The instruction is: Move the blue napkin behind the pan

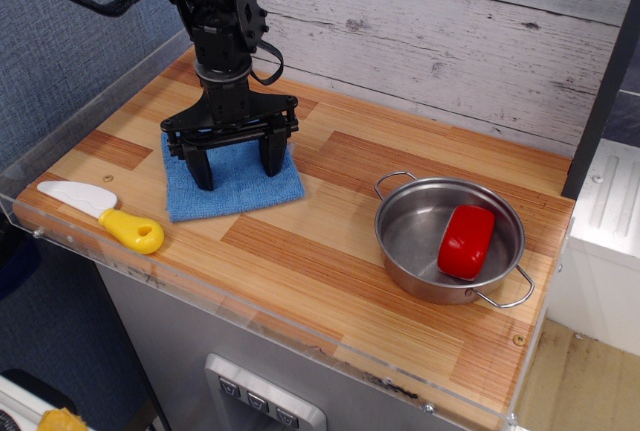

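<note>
The blue napkin lies flat on the wooden table top at the left, well to the left of the pan. The pan is a shiny steel pan with two wire loop handles at the right front, and it holds a red block. My gripper points straight down over the napkin with its jaws wide apart. Both fingertips rest on or just above the cloth, covering its rear part. Nothing is clamped between them.
A toy knife with a yellow handle and a white blade lies at the front left, near the napkin's corner. A clear raised rim edges the table. A white plank wall stands behind, with bare wood between it and the pan.
</note>
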